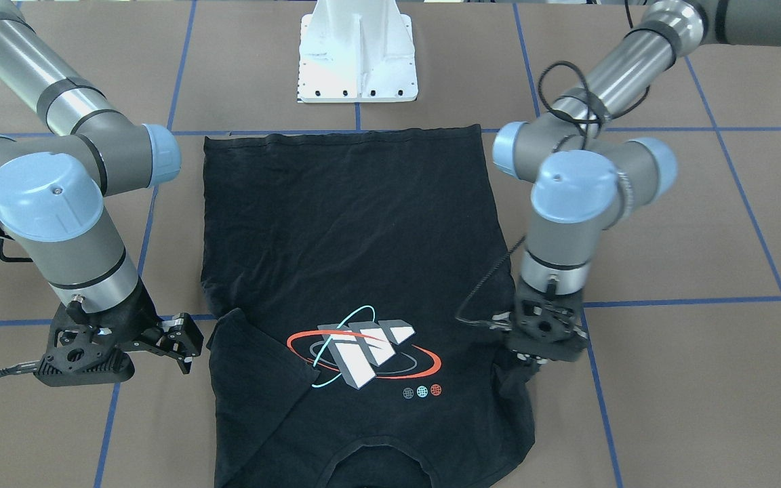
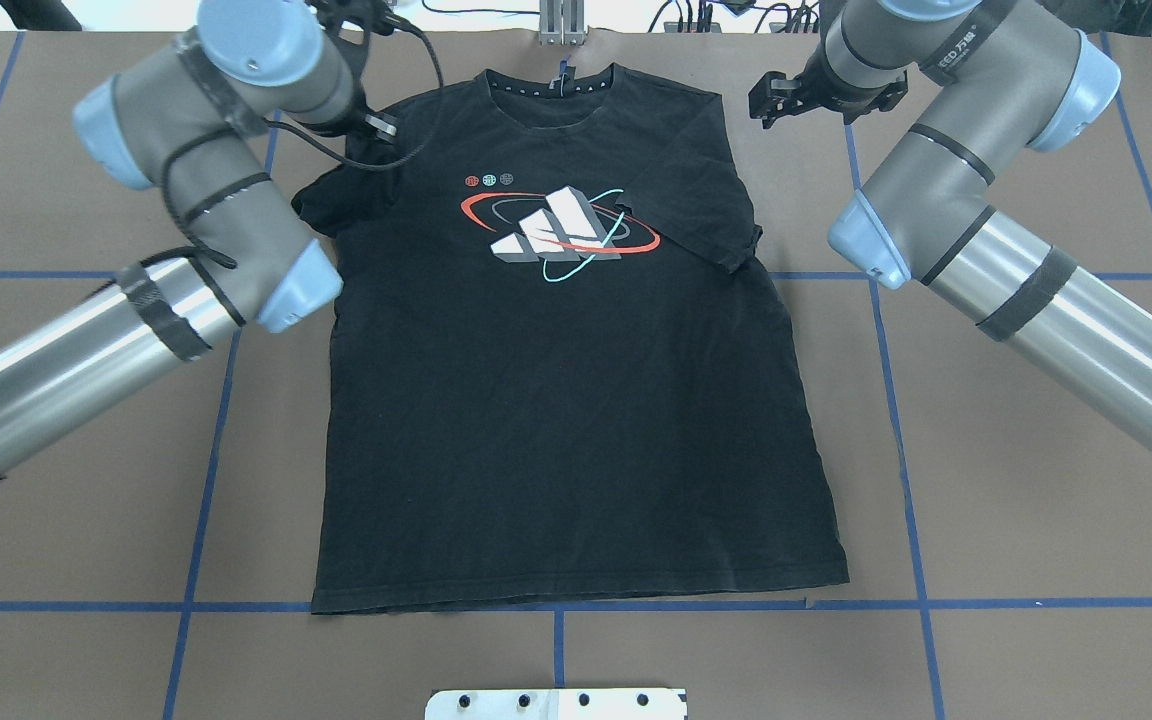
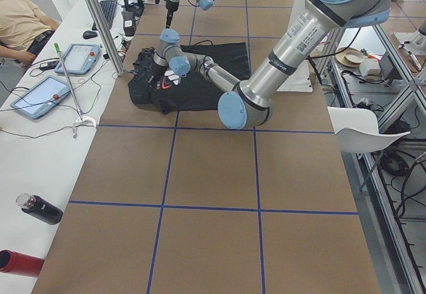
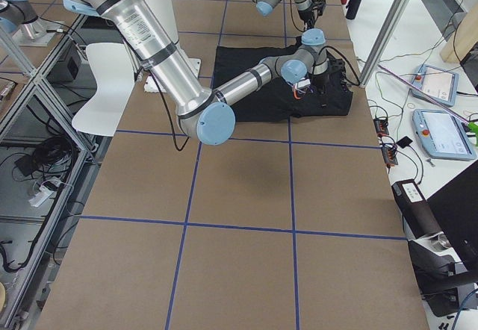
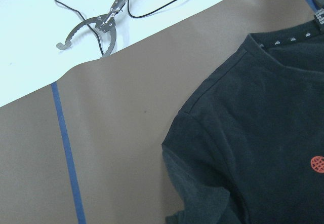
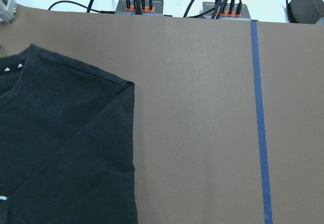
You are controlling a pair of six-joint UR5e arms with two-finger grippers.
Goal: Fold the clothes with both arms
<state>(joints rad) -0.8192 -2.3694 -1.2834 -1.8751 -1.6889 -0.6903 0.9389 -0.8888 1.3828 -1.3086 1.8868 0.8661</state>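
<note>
A black short-sleeved T-shirt (image 2: pixel 556 400) printed with grey-white blocks ringed red and cyan lay on the brown blue-taped worktop (image 2: pixel 1016 450) beside the right gripper (image 1: pixel 187 349), whose jaws stood apart; the left gripper (image 1: pixel 533 359) held a sleeve above the table, its jaws closed on the cloth.

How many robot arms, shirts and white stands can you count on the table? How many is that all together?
Robot arms: 2 (left arm, right arm)
Black T-shirt: 1
White base: 1
Total: 4

Robotics lab: blue-taped grid table (image 3: pixel 213 174), alum. frame posts (image 3: pixel 98 21), teach pendants (image 3: pixel 36 98) on side desk (image 3: pixel 40 154).
</note>
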